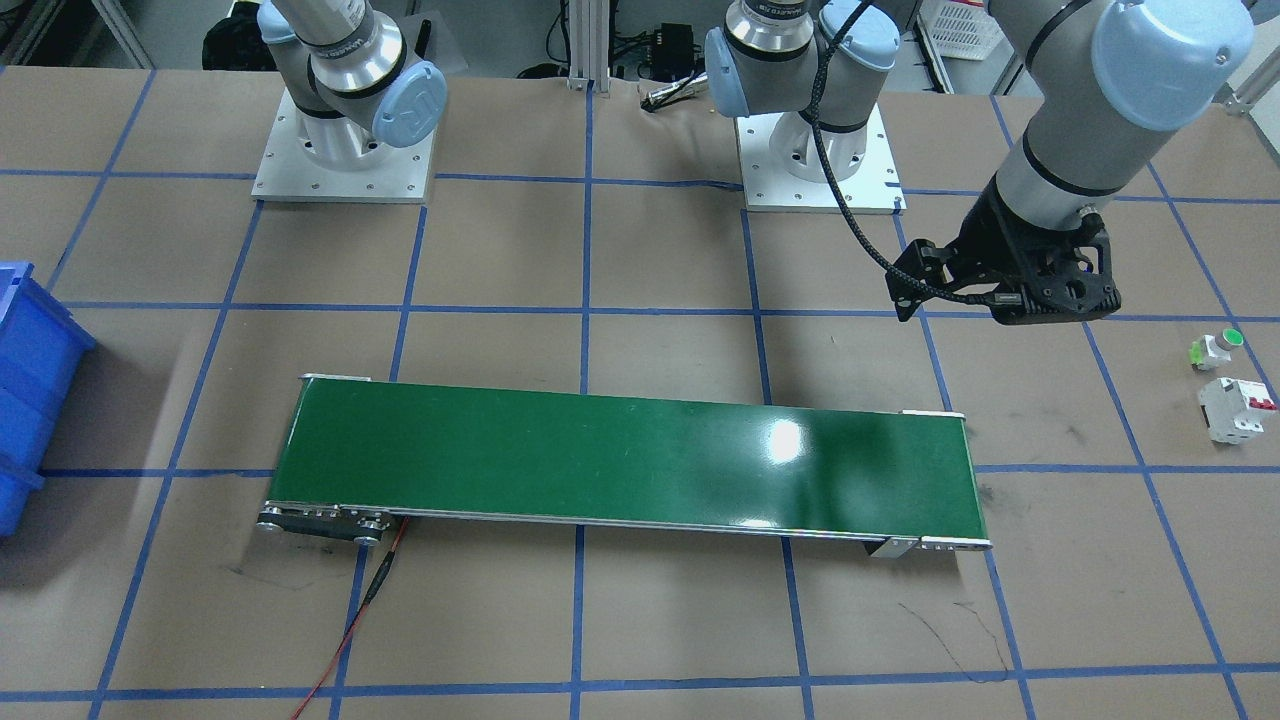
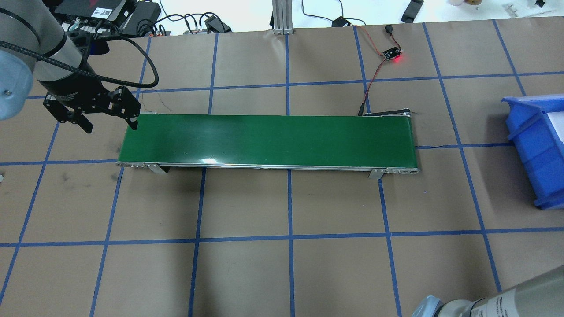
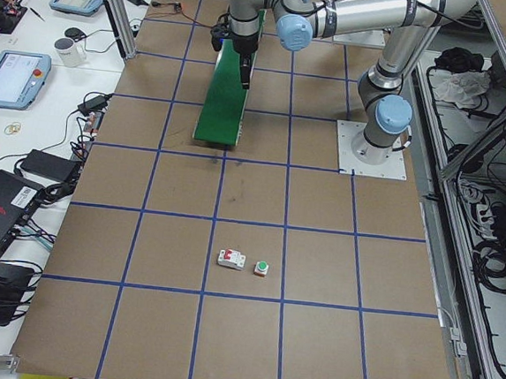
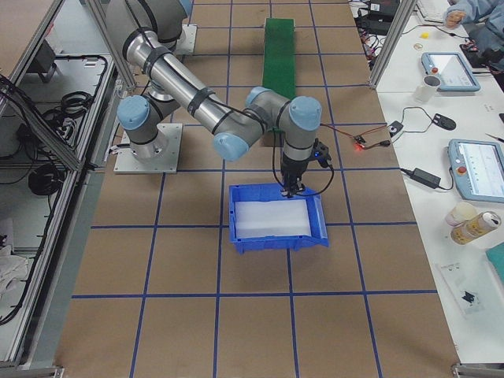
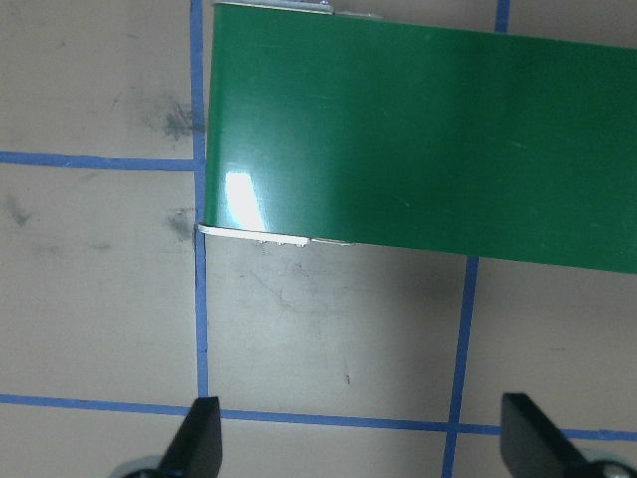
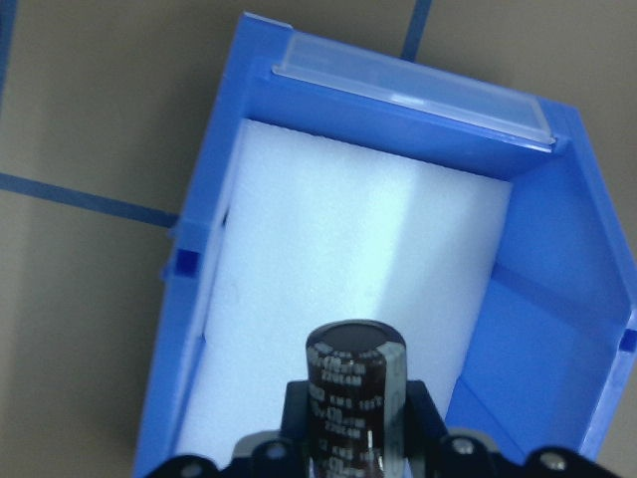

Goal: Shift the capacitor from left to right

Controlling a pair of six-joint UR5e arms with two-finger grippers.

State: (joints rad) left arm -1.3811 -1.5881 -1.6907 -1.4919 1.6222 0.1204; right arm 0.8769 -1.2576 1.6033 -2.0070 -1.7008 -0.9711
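Note:
The capacitor [image 6: 355, 383], a stubby dark cylinder with pale printed markings, is upright between the jaws of my right gripper [image 6: 355, 433], which is shut on it. It hangs over the white foam floor of the blue bin [image 6: 214, 219]. In the exterior right view the right gripper [image 4: 291, 187] sits just above the bin's [image 4: 276, 236] far rim. My left gripper [image 2: 108, 124] is open and empty, above the table at the left end of the green conveyor belt [image 2: 269, 138]. Its fingertips [image 5: 199, 438] show wide apart in the left wrist view.
A white circuit breaker [image 1: 1237, 408] with a red switch and a green-capped push button [image 1: 1218, 347] lie on the table beyond the belt's left end. A red and black wire [image 2: 374, 75] runs to a small lit board behind the belt.

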